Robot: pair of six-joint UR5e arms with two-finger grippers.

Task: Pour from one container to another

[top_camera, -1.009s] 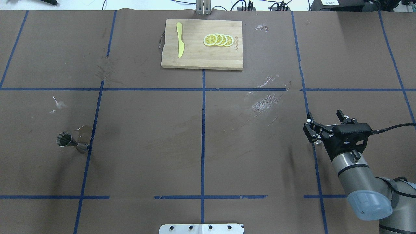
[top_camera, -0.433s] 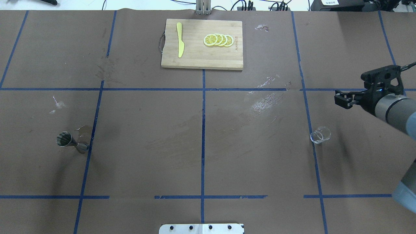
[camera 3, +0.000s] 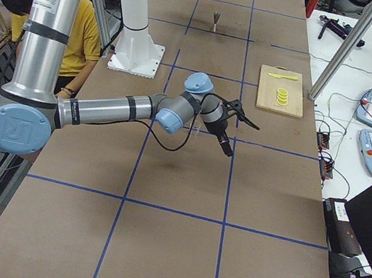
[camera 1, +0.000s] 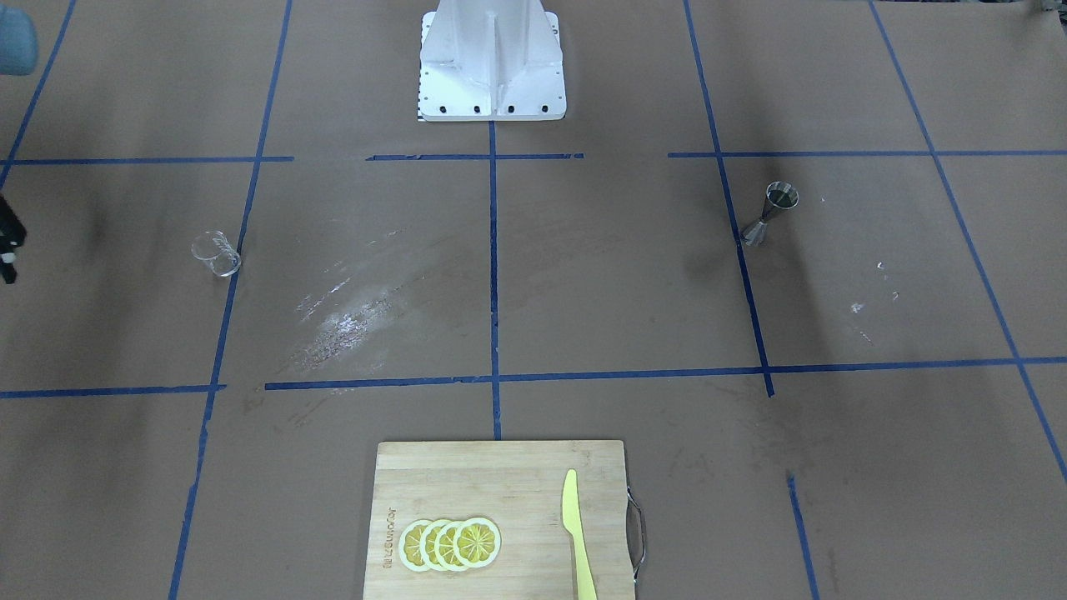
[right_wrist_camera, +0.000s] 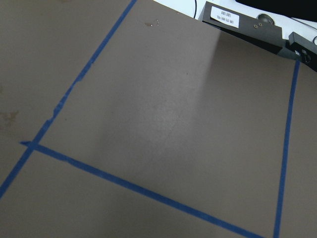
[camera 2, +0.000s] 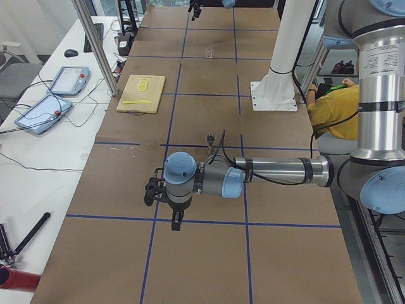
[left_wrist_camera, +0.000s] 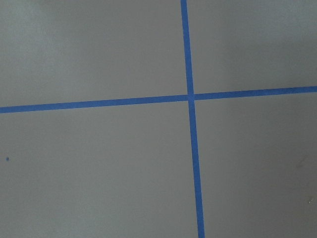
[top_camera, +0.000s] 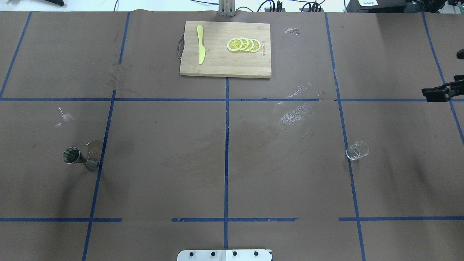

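Note:
The small clear glass beaker [top_camera: 357, 150] stands upright by itself on the brown table, right of centre, also seen as the beaker [camera 1: 217, 253]. Far across the table on the left stands the grey steel jigger [top_camera: 76, 157], upright on its narrow end, shown again as the jigger [camera 1: 771, 215]. My right gripper [top_camera: 436, 93] hangs at the right edge, well away from the beaker, open and holding nothing. My left gripper [camera 2: 152, 192] hovers over bare table beyond the jigger; it is open.
A wooden cutting board [top_camera: 224, 67] at the far middle carries a yellow knife [top_camera: 200, 45] and several lemon slices [top_camera: 243, 45]. Blue tape lines grid the table. The robot's white base plate [top_camera: 224, 255] sits at the near edge.
My right gripper was open around the beaker a second ago; it has risen and swung away to the right edge, leaving the beaker standing alone. The jigger has not moved.

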